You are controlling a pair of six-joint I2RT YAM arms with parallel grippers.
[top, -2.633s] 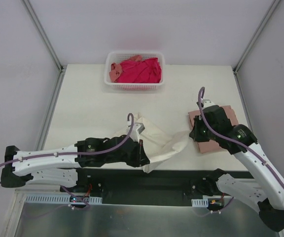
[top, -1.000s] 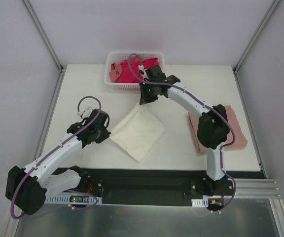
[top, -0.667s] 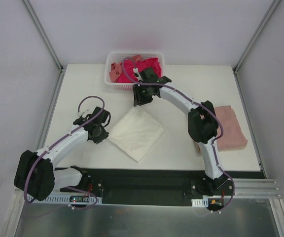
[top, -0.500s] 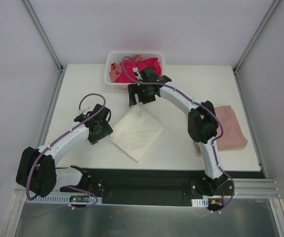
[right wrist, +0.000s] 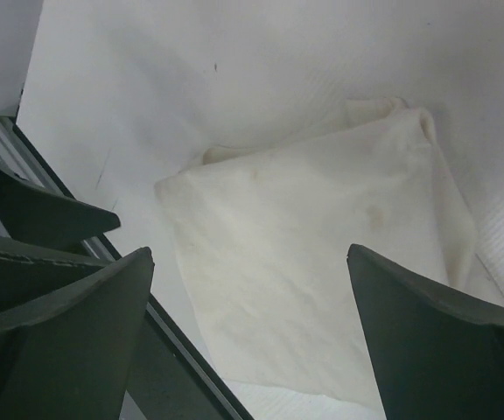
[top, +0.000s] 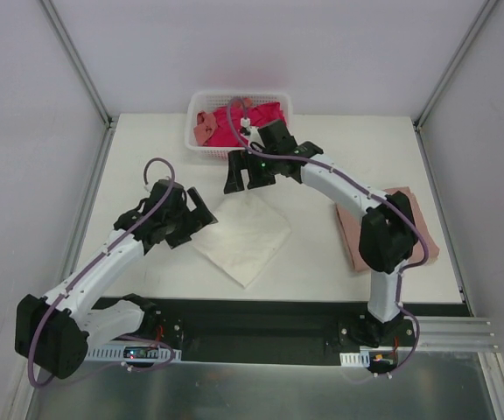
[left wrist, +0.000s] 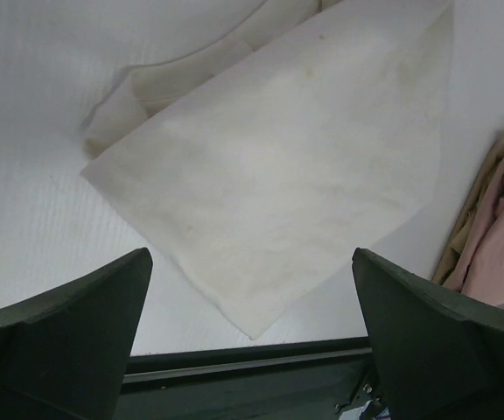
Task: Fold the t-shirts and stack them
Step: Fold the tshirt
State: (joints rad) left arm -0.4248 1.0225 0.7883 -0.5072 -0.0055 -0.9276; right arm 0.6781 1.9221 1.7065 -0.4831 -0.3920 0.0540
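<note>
Overhead, wrist close-ups; shared cream t-shirt [top: 245, 234]

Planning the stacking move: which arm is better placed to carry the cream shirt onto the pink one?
Probably right: the right tool hangs by the cream shirt's far corner, and the pink shirt lies on that side, away from the left tool.

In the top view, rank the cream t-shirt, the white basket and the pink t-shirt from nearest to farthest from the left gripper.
1. cream t-shirt, just beside the left gripper.
2. white basket, at the far edge.
3. pink t-shirt, on the far right.
</note>
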